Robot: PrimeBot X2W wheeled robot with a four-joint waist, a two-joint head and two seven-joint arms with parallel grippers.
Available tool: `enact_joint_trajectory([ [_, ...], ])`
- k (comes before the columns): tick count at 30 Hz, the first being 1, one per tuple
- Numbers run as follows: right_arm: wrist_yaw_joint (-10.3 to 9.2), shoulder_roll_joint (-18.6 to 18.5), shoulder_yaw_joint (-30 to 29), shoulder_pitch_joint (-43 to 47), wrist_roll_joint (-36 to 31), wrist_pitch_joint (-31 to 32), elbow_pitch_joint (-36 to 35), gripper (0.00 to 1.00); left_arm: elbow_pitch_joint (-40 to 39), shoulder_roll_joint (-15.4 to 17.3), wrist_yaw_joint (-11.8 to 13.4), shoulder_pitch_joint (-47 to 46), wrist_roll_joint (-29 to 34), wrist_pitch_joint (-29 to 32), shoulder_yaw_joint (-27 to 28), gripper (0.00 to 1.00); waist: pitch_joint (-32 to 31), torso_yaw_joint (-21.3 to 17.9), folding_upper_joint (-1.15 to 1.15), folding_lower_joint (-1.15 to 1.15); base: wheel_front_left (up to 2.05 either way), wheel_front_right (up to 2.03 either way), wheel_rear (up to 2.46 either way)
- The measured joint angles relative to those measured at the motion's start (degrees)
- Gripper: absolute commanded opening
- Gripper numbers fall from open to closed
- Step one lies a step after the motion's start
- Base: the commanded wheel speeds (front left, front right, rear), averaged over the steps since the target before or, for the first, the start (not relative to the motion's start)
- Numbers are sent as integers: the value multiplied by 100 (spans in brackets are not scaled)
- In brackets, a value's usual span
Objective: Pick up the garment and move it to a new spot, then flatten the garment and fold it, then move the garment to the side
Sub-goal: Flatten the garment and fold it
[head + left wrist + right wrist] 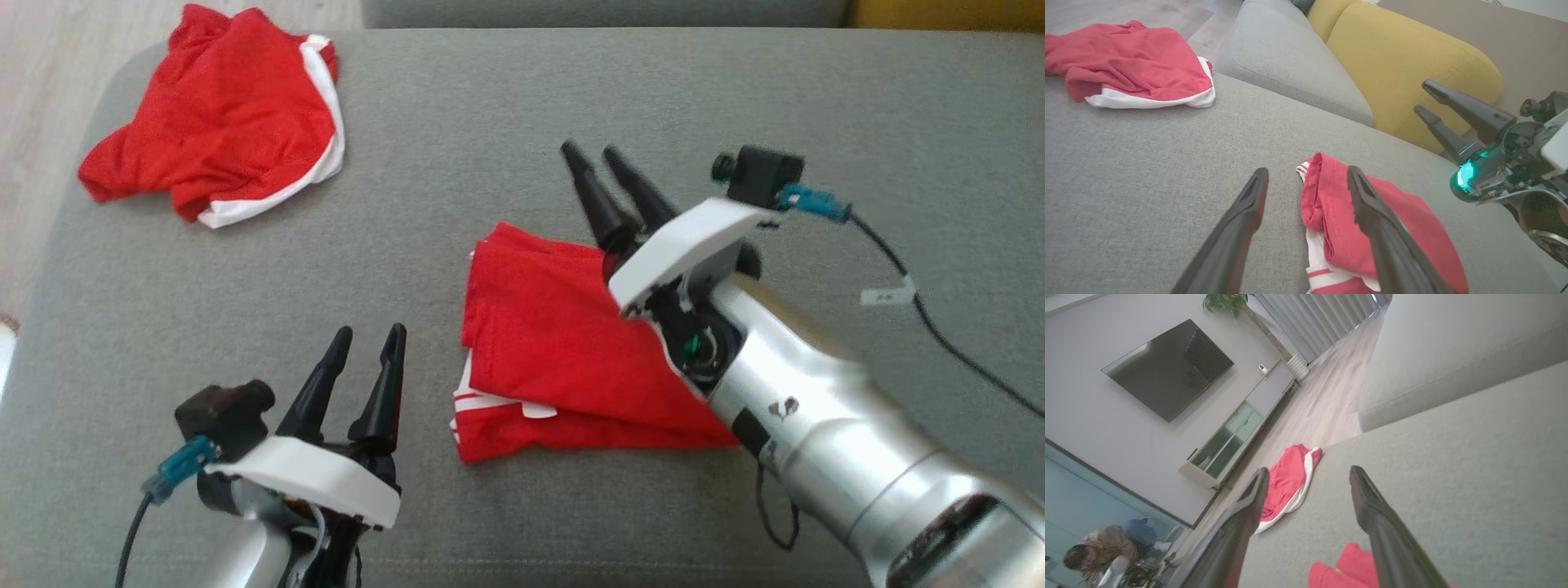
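1. Sofa seat [490, 122]: a broad grey cushion that carries everything. A yellow cushion [1404, 61] stands behind it in the left wrist view.
2. Right arm [816, 408]: reaches in from the lower right and crosses the near-right corner of the folded garment.
3. Folded garment [555, 343] [1327, 204] [1347, 559]: a red, roughly rectangular stack lying mid-seat. Its longer side appears to run across the head view, slightly tilted. The layered edges with white trim face the robot's left. It looks already folded, so the step left is probably moving it to the side.
4. Second garment [220, 122] [1135, 57] [1286, 486]: red with white trim, crumpled at the far-left corner of the seat, well apart from the stack.
5. Left jaws: wide and holding nothing, near the seat's front edge. The stack lies just beside them, ahead and to their right, with its layered edge towards them.
6. Right jaws: wide and holding nothing, raised over the stack's far-right corner. The tips point past its far edge over bare cushion, so the stack lies below and behind the tips.
7. Deciding relation: both arms are close. The right jaws are above the stack, while the left jaws face the open layers. A grip that misses a layer would likely undo the fold.
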Motion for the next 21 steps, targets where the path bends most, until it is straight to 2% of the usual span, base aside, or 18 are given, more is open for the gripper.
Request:
enact_joint_trajectory([
  [4, 1, 1, -60, -129, -322, -191, 197, 100, -10, 2, 42, 1, 0, -44, 27, 100, -10, -105, 0, 0, 0, 0, 0],
  [8, 0, -7, -443, -130, -1123, -286, 470, 100, -16, 3, 99, -1, 13, -76, 58, 100, -46, -257, 0, 0, 0, 0, 0],
  [13, 1, -142, -2082, 187, -2817, -302, -94, 100, 32, -7, 198, -54, 191, -208, 56, 100, -153, -434, 0, 0, 0, 0, 0],
  [18, 0, -111, -3564, 1778, -4519, -302, -973, 100, 176, -121, 254, -123, 381, -354, 54, 100, -303, -559, 0, 0, 0, 0, 0],
  [21, 1, -21, -4135, 2677, -5141, -302, -1482, 100, 286, -156, 277, -120, 515, -403, 49, 100, -374, -601, 0, 0, 0, 0, 0],
])
